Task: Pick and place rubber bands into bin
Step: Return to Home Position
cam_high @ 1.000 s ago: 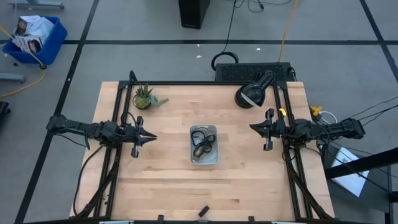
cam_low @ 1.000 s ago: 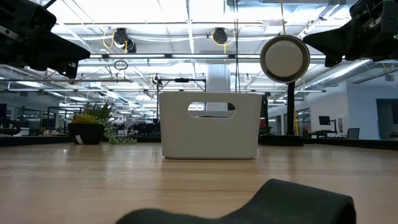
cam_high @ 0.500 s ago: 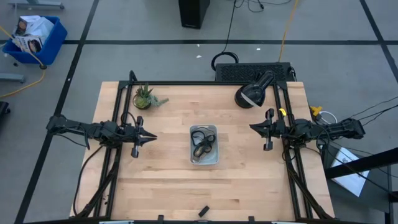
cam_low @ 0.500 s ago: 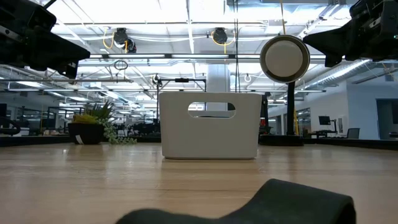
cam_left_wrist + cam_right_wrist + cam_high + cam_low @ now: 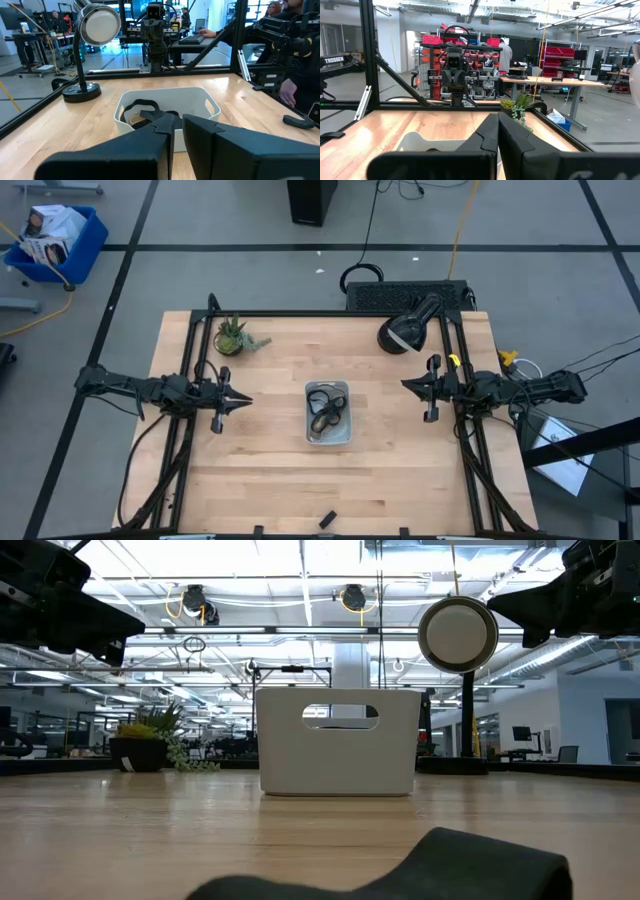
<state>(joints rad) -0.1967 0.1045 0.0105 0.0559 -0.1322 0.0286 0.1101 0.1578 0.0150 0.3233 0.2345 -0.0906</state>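
The pale bin (image 5: 329,412) stands at the table's middle, with tan and black rubber bands (image 5: 324,418) lying in it; they also show in the left wrist view (image 5: 141,111). In the low view the bin (image 5: 338,741) stands upright on the wood. My left gripper (image 5: 246,401) hovers left of the bin, empty, its fingers nearly shut (image 5: 178,122). My right gripper (image 5: 405,384) hovers right of the bin, shut and empty (image 5: 498,122).
A small potted plant (image 5: 232,336) stands at the far left. A black desk lamp (image 5: 406,328) stands at the far right. A small black rubber band lies near the front edge. A person sits beyond the table in the left wrist view (image 5: 295,75).
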